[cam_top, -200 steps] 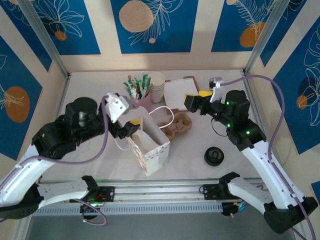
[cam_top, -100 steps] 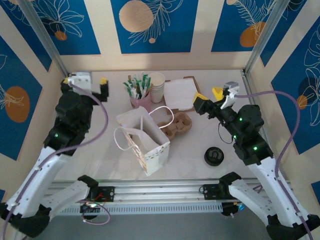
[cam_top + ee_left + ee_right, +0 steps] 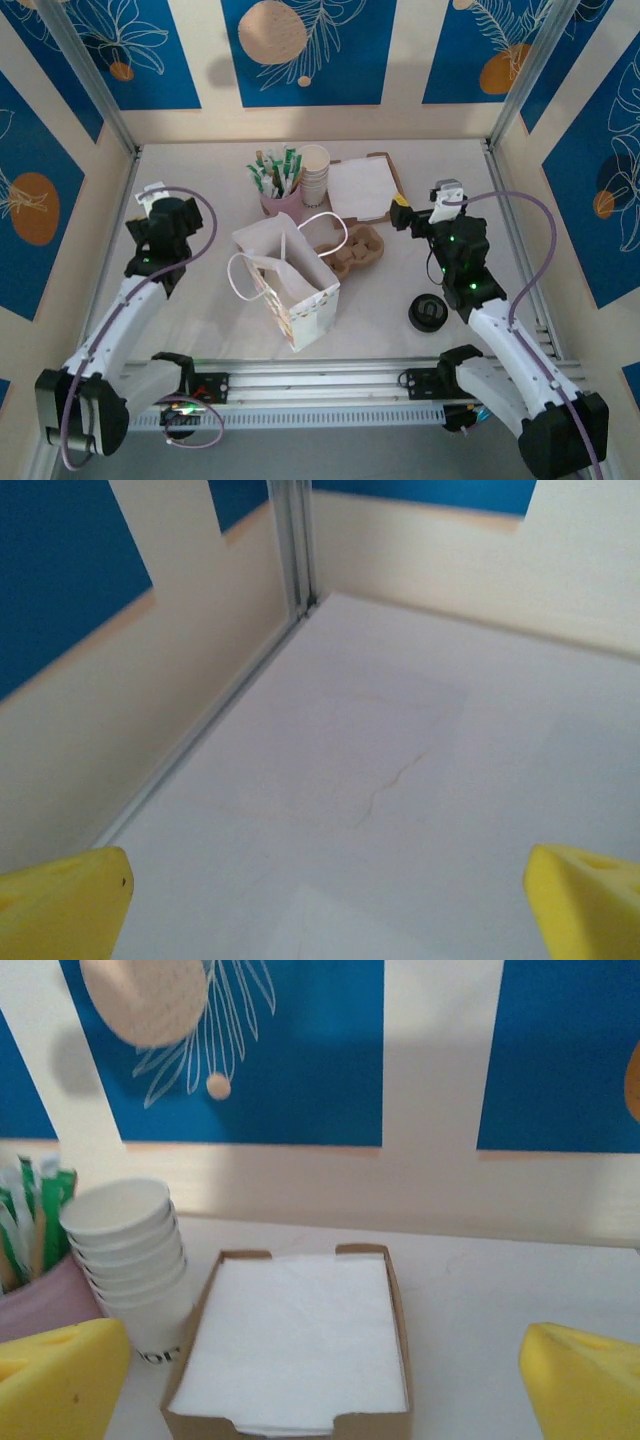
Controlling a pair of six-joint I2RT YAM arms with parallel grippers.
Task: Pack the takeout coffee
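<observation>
both grippers stand wide open
left gripper [image 3: 320, 900] gapes over bare table [image 3: 400, 730]; right gripper [image 3: 320, 1385] gapes too, napkin box [image 3: 300, 1350] just ahead, white cups [image 3: 130, 1250] ahead-left; takeout coffee i can't place: a black round lid [image 3: 428, 312] sits back beside that arm, cup underneath unclear

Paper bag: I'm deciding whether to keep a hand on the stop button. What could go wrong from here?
The paper bag stands unsupported with its handles looped outward; an arm reaching in could snag one and topple it. The black lid sits close beside the right arm, which might knock it away.
</observation>
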